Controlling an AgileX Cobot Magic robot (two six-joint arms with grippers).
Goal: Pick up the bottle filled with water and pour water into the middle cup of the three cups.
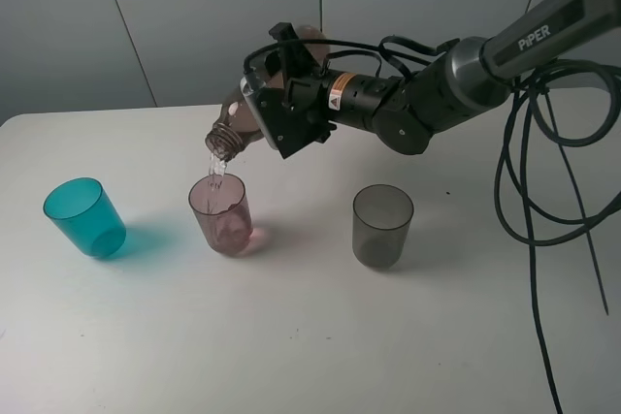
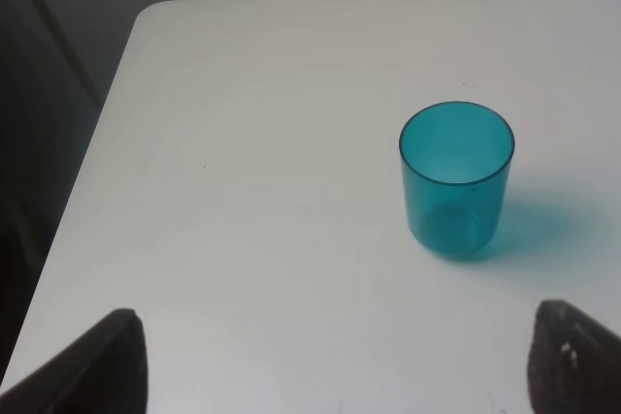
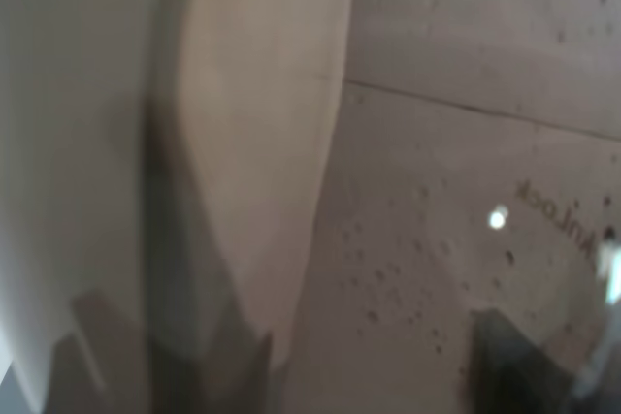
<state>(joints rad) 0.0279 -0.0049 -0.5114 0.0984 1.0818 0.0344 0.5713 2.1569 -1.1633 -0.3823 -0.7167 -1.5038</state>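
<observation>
My right gripper [image 1: 279, 92] is shut on the smoky brown-grey bottle [image 1: 243, 119] and holds it tilted, neck down and to the left, above the pale pink middle cup [image 1: 221, 216]. A thin stream of water [image 1: 216, 170] falls from the bottle's mouth into the pink cup. The teal cup [image 1: 85, 217] stands to its left and the smoky grey cup [image 1: 382, 226] to its right. In the right wrist view the bottle's wall [image 3: 437, 239], with droplets on it, fills the picture. My left gripper [image 2: 338, 366] is open and empty, near the teal cup [image 2: 456, 181].
The white table [image 1: 310, 346] carries the cups in a row. Its left edge and far corner show in the left wrist view [image 2: 146, 16]. Black cables [image 1: 543, 201] hang from the right arm over the table's right side. A grey wall stands behind.
</observation>
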